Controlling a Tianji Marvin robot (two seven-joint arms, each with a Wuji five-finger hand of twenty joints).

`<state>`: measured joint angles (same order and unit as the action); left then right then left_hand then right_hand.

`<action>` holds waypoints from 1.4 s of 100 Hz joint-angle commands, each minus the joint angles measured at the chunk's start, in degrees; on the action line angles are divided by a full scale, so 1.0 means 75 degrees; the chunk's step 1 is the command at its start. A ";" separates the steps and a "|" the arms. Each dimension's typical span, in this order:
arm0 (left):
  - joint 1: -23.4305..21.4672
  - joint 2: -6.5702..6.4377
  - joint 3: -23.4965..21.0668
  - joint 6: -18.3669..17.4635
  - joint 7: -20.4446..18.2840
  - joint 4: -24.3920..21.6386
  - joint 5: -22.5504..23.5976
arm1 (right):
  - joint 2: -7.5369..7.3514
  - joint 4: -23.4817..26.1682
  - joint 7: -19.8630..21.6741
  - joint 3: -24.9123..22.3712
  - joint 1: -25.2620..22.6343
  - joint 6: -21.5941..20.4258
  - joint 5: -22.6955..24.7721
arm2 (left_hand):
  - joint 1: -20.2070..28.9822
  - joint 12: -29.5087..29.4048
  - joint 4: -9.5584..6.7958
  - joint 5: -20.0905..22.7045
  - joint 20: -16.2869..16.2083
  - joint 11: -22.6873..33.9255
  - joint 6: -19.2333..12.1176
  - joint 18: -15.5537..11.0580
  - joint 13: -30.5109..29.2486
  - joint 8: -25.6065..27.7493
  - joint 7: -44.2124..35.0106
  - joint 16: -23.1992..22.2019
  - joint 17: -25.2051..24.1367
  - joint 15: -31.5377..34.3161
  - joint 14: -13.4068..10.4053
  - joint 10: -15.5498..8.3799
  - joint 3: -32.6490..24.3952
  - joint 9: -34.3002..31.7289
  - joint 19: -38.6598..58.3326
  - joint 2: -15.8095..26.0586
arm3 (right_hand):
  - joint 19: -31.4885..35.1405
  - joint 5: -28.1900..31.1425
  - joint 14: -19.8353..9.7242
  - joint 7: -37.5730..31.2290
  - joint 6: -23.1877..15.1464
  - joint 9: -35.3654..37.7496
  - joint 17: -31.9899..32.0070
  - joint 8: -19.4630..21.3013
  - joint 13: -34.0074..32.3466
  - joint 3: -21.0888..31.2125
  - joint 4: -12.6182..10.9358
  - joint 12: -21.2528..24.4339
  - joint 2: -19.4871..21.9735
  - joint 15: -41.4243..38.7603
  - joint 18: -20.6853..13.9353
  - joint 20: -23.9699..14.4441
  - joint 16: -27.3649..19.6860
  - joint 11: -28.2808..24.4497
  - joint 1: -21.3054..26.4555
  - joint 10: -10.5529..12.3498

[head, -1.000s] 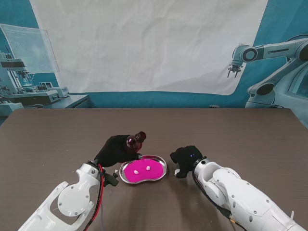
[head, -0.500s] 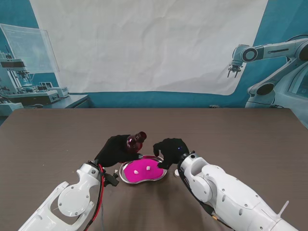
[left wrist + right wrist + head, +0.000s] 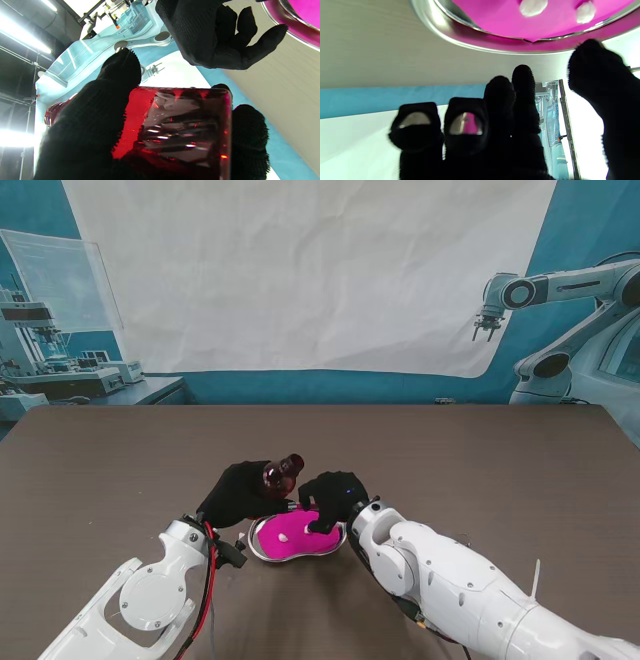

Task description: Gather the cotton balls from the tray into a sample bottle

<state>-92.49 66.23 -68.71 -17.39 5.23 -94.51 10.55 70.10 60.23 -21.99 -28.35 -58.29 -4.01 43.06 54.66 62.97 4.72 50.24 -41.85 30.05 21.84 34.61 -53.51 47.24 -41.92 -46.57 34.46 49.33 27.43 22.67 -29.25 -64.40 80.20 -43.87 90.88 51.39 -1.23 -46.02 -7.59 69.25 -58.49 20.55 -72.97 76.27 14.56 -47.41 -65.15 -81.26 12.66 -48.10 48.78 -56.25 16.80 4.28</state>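
Right wrist view shows two cotton balls (image 3: 533,7) in tray (image 3: 262,548) – stand view too, right hand (image 3: 333,496) fingers spread, left hand (image 3: 240,492) gripping one red bottle (image 3: 281,473).

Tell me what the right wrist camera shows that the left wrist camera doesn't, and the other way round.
Only the right wrist view shows two white cotton balls lying on the pink liner, apart from each other and untouched. Only the left wrist view shows the red transparent sample bottle gripped by the left robot hand. Both show the shiny metal kidney-shaped tray and the black-gloved right robot hand, open, fingers spread near the tray.
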 commanded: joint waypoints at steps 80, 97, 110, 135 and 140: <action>-0.0057 0.0012 -0.0003 0.0102 -0.0161 -0.0058 -0.0038 | 0.0824 -0.1933 -0.0770 0.1158 0.0625 -0.0406 -0.0310 | 0.2119 0.0112 -0.0107 0.1207 -0.0286 0.0195 -0.0845 -0.0671 -0.0434 0.0141 -0.1416 -0.0334 -0.0093 0.0986 0.0286 -0.0133 -0.2770 -0.0548 0.0662 0.3536 | 0.0595 0.0764 0.0013 0.0225 -0.0050 0.0954 -0.0583 -0.0396 -0.0324 0.0395 -0.0098 -0.0349 -0.0619 -0.0840 0.0579 0.0125 0.0337 -0.0243 0.0100 0.0169; -0.0063 0.0008 -0.0003 0.0108 -0.0177 -0.0051 -0.0039 | 0.0918 -0.2135 -0.0851 0.1260 0.0684 -0.0458 -0.0354 | 0.2117 0.0106 -0.0107 0.1208 -0.0284 0.0195 -0.0843 -0.0664 -0.0434 0.0142 -0.1418 -0.0332 -0.0093 0.0985 0.0293 -0.0137 -0.2772 -0.0548 0.0660 0.3540 | 0.0612 0.0889 0.0037 0.0265 -0.0014 0.1078 -0.0644 -0.0436 -0.0323 0.0426 -0.0139 -0.0385 -0.0531 -0.0949 0.0603 0.0136 0.0387 -0.0269 0.0352 0.0194; -0.0064 0.0007 0.0001 0.0112 -0.0181 -0.0045 -0.0036 | 0.0957 -0.2234 -0.0930 0.1301 0.0703 -0.0505 -0.0356 | 0.2116 0.0103 -0.0107 0.1209 -0.0283 0.0195 -0.0851 -0.0660 -0.0435 0.0140 -0.1411 -0.0332 -0.0093 0.0985 0.0294 -0.0137 -0.2770 -0.0546 0.0660 0.3543 | 0.0640 0.0996 0.0003 0.0166 0.0006 0.1199 -0.0709 -0.0794 -0.0322 0.0440 0.0104 -0.0493 -0.0470 -0.1038 0.0618 0.0164 0.0434 -0.0267 0.0671 0.0211; -0.0065 0.0005 0.0011 0.0126 -0.0192 -0.0034 -0.0036 | 0.1006 -0.2358 -0.0955 0.1307 0.0706 -0.0630 -0.0440 | 0.2118 0.0111 -0.0103 0.1204 -0.0282 0.0196 -0.0840 -0.0660 -0.0424 0.0138 -0.1404 -0.0332 -0.0098 0.0981 0.0295 -0.0127 -0.2770 -0.0542 0.0658 0.3534 | 0.0701 0.0996 0.0051 -0.0947 0.0010 0.1293 -0.0757 -0.2258 -0.0316 0.0298 0.1204 -0.0658 -0.0271 -0.1223 0.0679 0.0155 0.0512 -0.0311 0.1117 0.0146; -0.0064 0.0004 0.0014 0.0129 -0.0195 -0.0034 -0.0037 | 0.1017 -0.2381 -0.0964 0.1294 0.0698 -0.0653 -0.0465 | 0.2121 0.0113 -0.0103 0.1206 -0.0283 0.0195 -0.0842 -0.0660 -0.0418 0.0138 -0.1405 -0.0331 -0.0099 0.0978 0.0304 -0.0123 -0.2771 -0.0538 0.0659 0.3532 | 0.0712 0.1025 0.0063 -0.1154 -0.0020 0.1314 -0.0760 -0.2333 -0.0317 0.0250 0.1298 -0.0681 -0.0239 -0.1243 0.0706 0.0148 0.0520 -0.0322 0.1199 0.0126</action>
<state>-92.80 66.19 -68.65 -16.66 4.92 -94.60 10.47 77.38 42.82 -30.04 -18.75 -52.68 -8.56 39.76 54.66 62.97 4.72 50.24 -41.85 30.05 21.84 34.61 -53.52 47.24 -41.92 -46.59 34.46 49.33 27.43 22.67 -29.25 -64.42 80.20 -43.87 92.65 57.81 -0.66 -52.32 -7.32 75.42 -62.37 5.47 -73.70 76.85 21.88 -51.49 -67.05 -87.32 14.74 -47.50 51.67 -56.79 24.13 4.89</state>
